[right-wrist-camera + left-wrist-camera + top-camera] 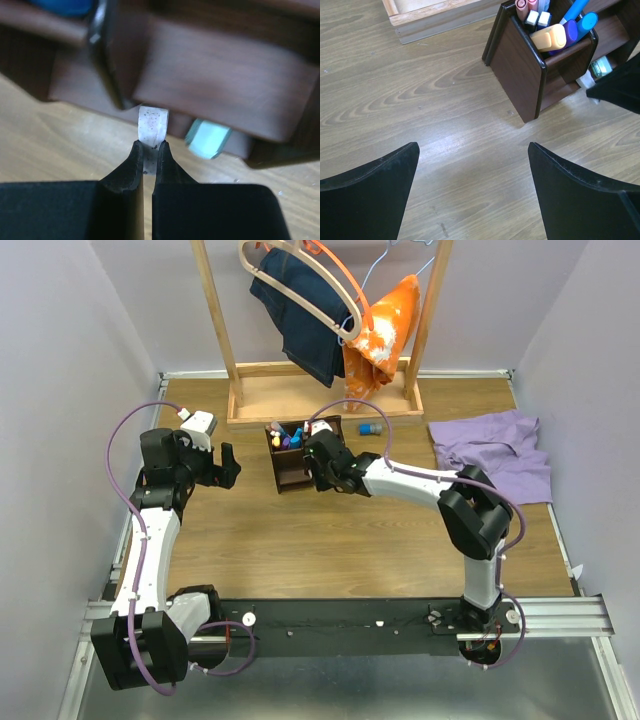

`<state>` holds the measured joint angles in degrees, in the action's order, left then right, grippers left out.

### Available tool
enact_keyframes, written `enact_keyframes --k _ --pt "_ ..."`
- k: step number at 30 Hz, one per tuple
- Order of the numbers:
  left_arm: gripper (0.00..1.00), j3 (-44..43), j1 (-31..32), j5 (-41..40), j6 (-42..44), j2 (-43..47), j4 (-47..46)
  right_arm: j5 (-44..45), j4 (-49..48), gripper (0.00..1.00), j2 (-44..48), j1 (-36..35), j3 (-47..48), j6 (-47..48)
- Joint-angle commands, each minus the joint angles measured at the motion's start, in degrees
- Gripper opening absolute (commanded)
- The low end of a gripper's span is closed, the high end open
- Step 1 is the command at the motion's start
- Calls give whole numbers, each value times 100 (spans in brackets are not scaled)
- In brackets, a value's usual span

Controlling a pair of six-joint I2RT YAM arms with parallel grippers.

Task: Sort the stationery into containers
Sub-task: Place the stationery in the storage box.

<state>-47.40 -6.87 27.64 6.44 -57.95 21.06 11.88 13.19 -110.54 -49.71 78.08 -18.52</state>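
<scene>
The dark brown organizer (288, 468) stands mid-table and holds several pens and highlighters: a yellow one (549, 37), a purple one (570, 32), blue ones (585, 22). My right gripper (319, 454) is shut on a small speckled white eraser block (153, 125), held against the organizer's low front part (220, 85); its tips (148, 147) pinch the block's near end. A pale green piece (207, 139) lies just right of it. A blue-capped item (371, 428) lies on the table right of the organizer. My left gripper (228, 465) is open and empty (473, 147), left of the organizer.
A light-wood clothes rack (238, 380) with jeans and an orange garment stands at the back. A purple cloth (495, 452) lies at the right. White walls close in the table on the left, right and back.
</scene>
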Motion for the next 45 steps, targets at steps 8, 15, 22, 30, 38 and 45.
enact_keyframes --k 8,15,22,30,38,45 --pt "99 55 28 -30 -72 82 -84 324 -194 1 -257 181 374 121" --pt "99 55 28 -22 -143 82 -93 324 -317 2 -424 173 453 95" --pt "99 20 20 -48 -116 74 -58 377 -335 46 -433 173 480 68" --pt "99 2 20 14 -230 21 -155 420 -247 100 -65 181 313 59" --pt "99 20 20 40 -353 47 -146 201 -124 100 506 181 -118 -37" --pt "99 11 20 66 -442 65 -199 -501 -80 91 788 181 -610 -46"
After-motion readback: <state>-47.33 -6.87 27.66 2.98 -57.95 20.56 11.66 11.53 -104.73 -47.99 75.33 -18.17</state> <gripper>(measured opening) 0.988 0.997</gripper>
